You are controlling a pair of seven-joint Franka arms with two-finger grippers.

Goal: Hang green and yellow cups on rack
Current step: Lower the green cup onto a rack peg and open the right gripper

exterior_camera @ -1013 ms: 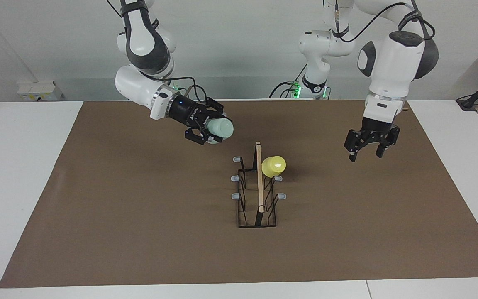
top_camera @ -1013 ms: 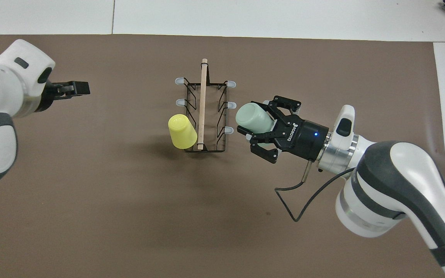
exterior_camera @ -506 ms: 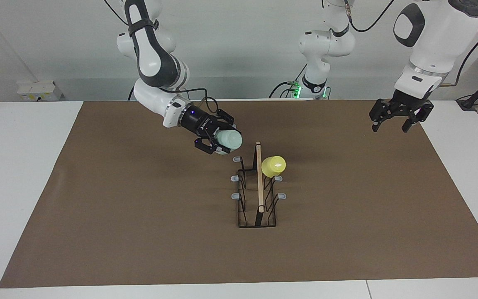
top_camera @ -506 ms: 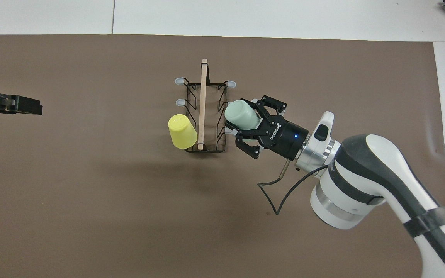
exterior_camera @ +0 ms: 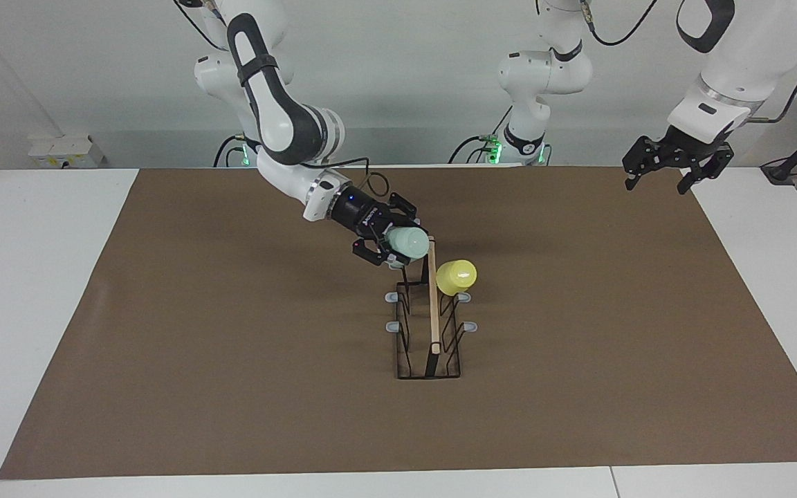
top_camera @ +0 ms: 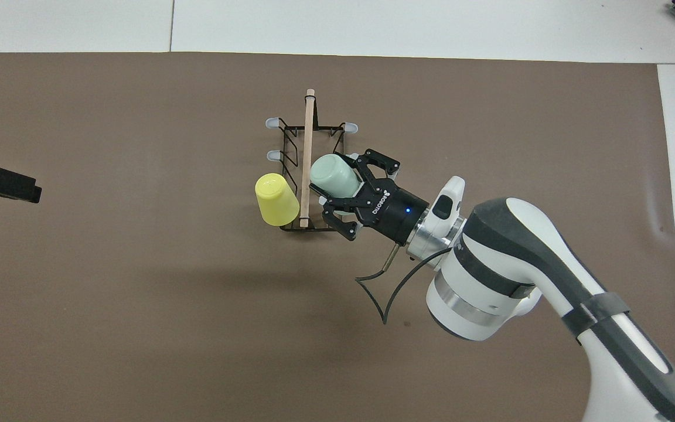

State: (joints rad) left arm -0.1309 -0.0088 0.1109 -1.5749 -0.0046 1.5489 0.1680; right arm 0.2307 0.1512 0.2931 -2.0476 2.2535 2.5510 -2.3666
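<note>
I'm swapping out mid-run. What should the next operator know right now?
Right hand: shut on the green cup, over the rack at its end nearer the robots.
Left hand: open, empty, raised over the left arm's end of the table, waiting.
Done: yellow cup hangs on a prong.
Left: seat the green cup on a prong on the right arm's side, release, withdraw.

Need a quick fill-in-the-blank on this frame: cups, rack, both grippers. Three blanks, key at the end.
The right gripper is shut on the pale mint ____ plastic cup.
The bright yellow plastic cup hangs on the black wire ____ with the wooden rod.
The left gripper, over the brown mat's edge, holds ____.

Missing words: green; rack; nothing
</note>
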